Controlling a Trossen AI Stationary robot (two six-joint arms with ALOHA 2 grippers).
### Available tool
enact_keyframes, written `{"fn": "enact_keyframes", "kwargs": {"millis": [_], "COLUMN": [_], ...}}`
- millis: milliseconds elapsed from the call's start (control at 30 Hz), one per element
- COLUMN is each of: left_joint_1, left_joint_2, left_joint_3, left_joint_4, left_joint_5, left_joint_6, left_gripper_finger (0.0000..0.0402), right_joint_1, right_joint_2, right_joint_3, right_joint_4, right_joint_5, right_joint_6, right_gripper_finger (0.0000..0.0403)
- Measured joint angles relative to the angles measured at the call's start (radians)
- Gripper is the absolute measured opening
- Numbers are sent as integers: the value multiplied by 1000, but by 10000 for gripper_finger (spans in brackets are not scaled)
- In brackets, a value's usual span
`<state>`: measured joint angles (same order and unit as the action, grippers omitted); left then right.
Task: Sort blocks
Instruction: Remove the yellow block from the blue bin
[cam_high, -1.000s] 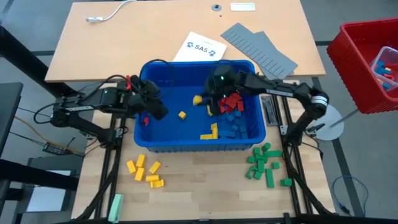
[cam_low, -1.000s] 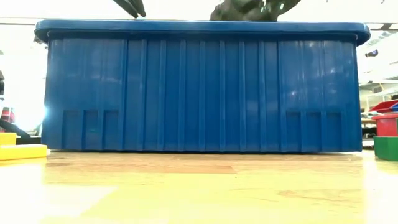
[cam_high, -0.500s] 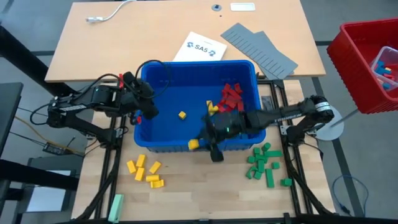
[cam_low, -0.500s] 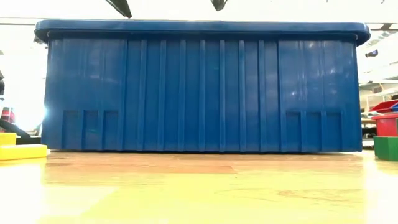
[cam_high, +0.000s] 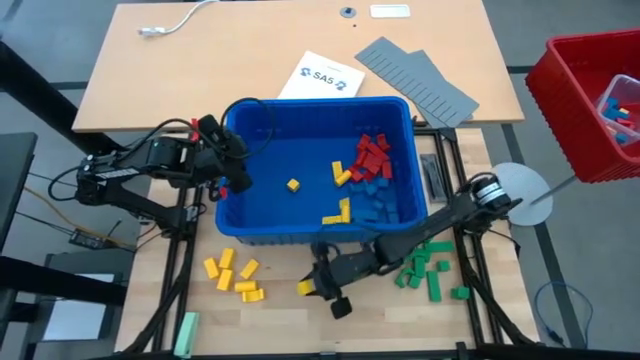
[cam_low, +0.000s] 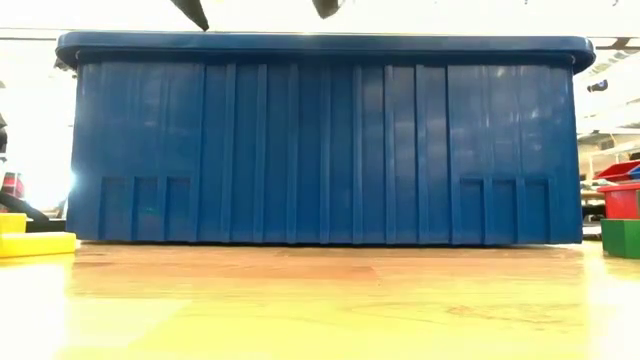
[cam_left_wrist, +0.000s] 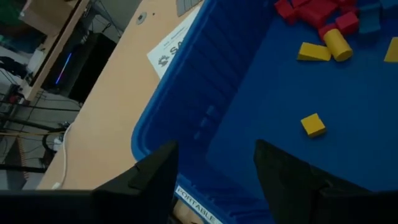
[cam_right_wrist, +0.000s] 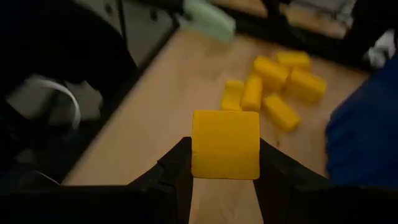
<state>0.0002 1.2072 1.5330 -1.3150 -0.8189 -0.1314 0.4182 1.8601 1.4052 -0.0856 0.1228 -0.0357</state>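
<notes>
Since the earlier frame the right gripper (cam_high: 312, 287) has swung out of the blue bin (cam_high: 232, 112) to the surface (cam_high: 290, 325) in front of it, carrying a yellow block (cam_right_wrist: 225, 144). To the left, the left gripper (cam_high: 232, 186) hangs over the bin's left wall, fingers (cam_left_wrist: 152, 180) apart and empty. The right fingers (cam_right_wrist: 179, 167) clamp that block, the yellow pile (cam_high: 233, 275) just left of them, green blocks (cam_high: 425, 261) to their right.

Right arm: stretched from 3 o'clock toward 6 o'clock, low over the table front. Right gripper (cam_high: 312, 287) at its tip, fingers (cam_right_wrist: 177, 165) clamped on either side of a yellow block (cam_right_wrist: 225, 144).

Left arm: reaching in from 9 o'clock, elbow bent, wrist angled downward. Left gripper (cam_high: 238, 176) at the 9 o'clock side, fingers (cam_left_wrist: 155, 174) spread apart, nothing between them.
</notes>
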Motion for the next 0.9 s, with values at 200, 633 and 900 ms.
{"fn": "enact_keyframes", "kwargs": {"millis": [200,633,900], "left_joint_1": [0,0,0], "left_joint_2": [0,1,1], "left_joint_3": [0,0,0], "left_joint_4": [2,12,19], "left_joint_5": [1,10,20], "left_joint_6": [-1,-10,-11], "left_gripper_finger": [218,218,219], "right_joint_1": [-9,-109,-121], "right_joint_2": [137,339,324], "right_joint_3": [0,79,101], "right_joint_4": [82,227,211], "right_joint_5": [68,-21,-15], "right_joint_6": [-50,173,143], "right_gripper_finger": [124,142,232]}}
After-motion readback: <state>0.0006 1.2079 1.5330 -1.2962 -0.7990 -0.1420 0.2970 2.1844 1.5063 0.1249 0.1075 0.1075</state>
